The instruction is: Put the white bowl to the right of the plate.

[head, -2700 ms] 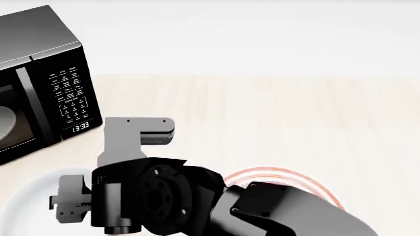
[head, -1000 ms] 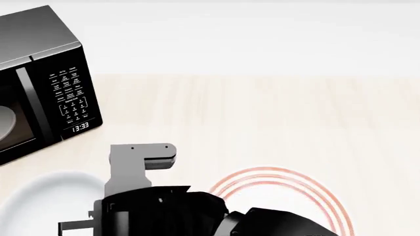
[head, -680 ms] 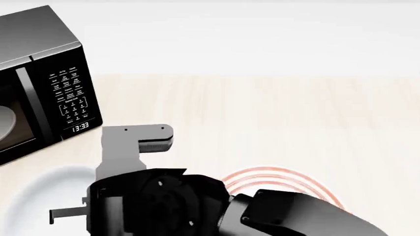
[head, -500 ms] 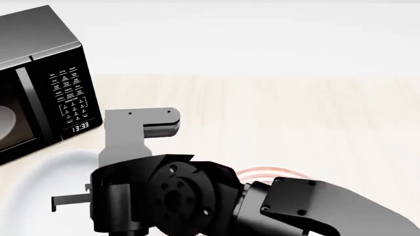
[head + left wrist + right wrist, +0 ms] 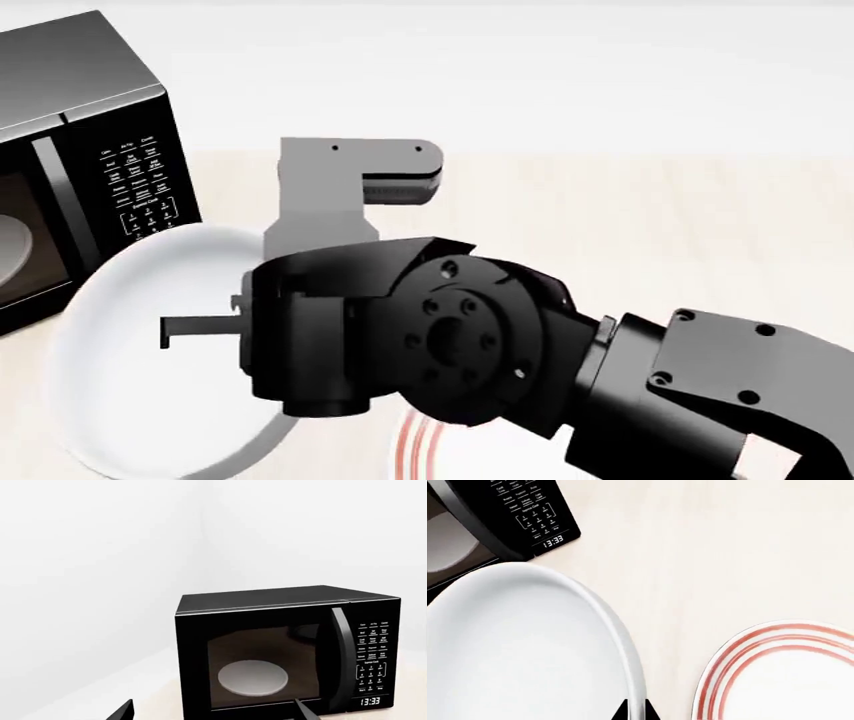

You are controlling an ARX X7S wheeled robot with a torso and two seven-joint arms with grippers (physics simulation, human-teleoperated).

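Microwave (image 5: 287,650) display (image 5: 370,701) — reads 13:33 — keypad labels illegible.

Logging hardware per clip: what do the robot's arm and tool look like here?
In the head view, the right arm is matte black, made of blocky links with small round bolts and a round bolted wrist joint. A flat matte grey bracket rises above it. The tool's fingers are thin and black. No cables or markings show.

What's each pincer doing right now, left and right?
Left pincer: only its two fingertips show, spread apart, holding nothing.
Right pincer: closed on the rim of the white bowl, beside the plate.
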